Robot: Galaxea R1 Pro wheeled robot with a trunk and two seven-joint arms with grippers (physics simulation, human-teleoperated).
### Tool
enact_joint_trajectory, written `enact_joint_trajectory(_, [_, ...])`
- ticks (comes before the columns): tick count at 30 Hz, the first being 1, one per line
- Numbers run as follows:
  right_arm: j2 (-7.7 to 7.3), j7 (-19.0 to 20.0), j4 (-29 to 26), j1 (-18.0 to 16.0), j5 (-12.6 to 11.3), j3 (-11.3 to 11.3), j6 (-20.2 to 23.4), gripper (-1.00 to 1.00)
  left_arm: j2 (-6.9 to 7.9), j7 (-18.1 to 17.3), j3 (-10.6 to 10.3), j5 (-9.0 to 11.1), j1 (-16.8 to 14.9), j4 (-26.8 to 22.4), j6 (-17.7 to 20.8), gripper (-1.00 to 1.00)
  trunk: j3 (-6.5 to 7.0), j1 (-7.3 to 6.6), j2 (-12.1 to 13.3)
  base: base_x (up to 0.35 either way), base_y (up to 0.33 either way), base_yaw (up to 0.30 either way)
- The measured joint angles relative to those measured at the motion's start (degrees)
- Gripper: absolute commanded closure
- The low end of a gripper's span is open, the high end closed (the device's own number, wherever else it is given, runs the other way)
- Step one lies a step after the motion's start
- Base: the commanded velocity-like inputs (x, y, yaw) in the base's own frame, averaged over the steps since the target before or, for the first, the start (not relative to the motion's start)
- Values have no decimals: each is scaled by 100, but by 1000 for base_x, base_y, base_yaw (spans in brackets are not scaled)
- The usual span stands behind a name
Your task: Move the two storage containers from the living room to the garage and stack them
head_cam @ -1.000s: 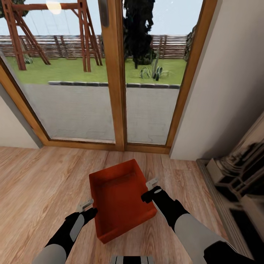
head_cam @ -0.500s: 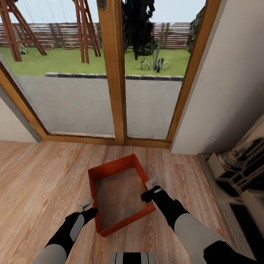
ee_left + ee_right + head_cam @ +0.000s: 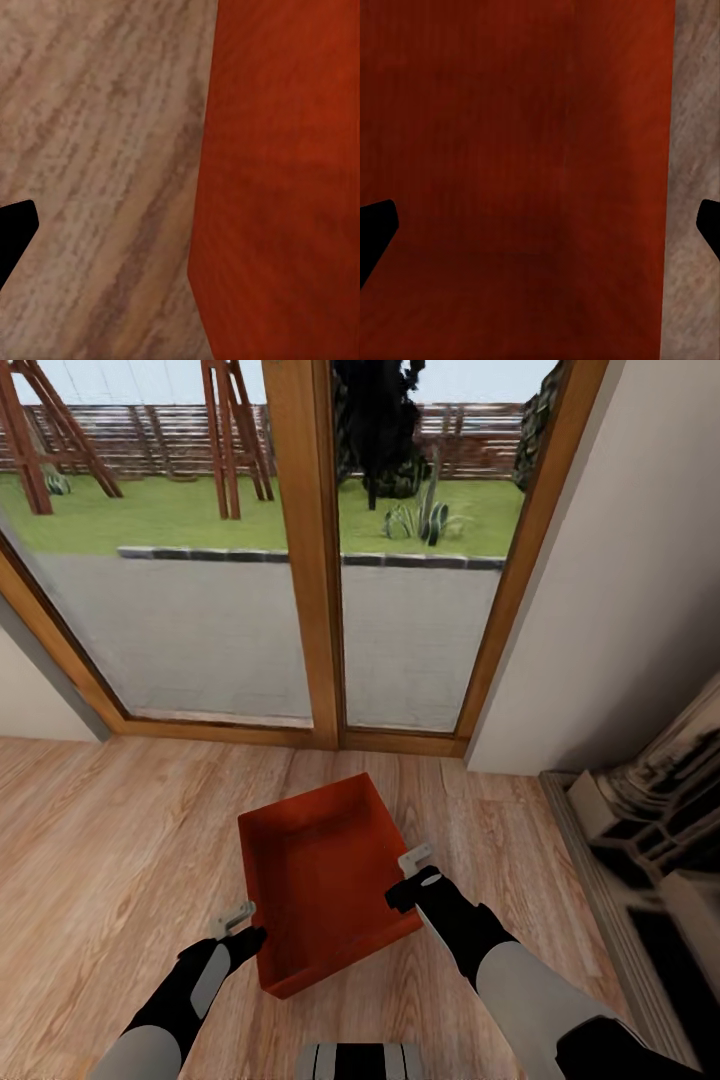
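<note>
One of the storage containers, an orange-red open-top bin, sits skewed low over the living room's wood-plank floor; whether it rests on the floor I cannot tell. My left gripper is at its near left wall and my right gripper at its right wall. In the right wrist view the two fingertips stand wide apart with the left one over the bin's inside and the right one over the floor outside its side wall, so it is open. The left wrist view shows one fingertip over the planks beside the bin's wall.
Wood-framed glass doors stand straight ahead, with a yard behind them. A beige wall closes the right side. A dark low furniture unit lines the floor at the right edge.
The whole picture has shifted, so the camera moved: the door sill sits higher in the frame. Both grippers keep their places in the picture. The bin's near corner has drawn slightly farther away.
</note>
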Motion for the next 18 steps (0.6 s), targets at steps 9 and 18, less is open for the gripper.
enact_joint_trajectory(9, [-3,-6,0,0,0,0,0,-100,-3,-5,0,0,0,-3,0,-100,0,0,0,0,0,0])
enact_joint_trajectory(18, [-5,-7,-3,-46,-8,-13,0,-100,2,-5,0,0,0,-3,2,-100,0,0,0,0,0,0])
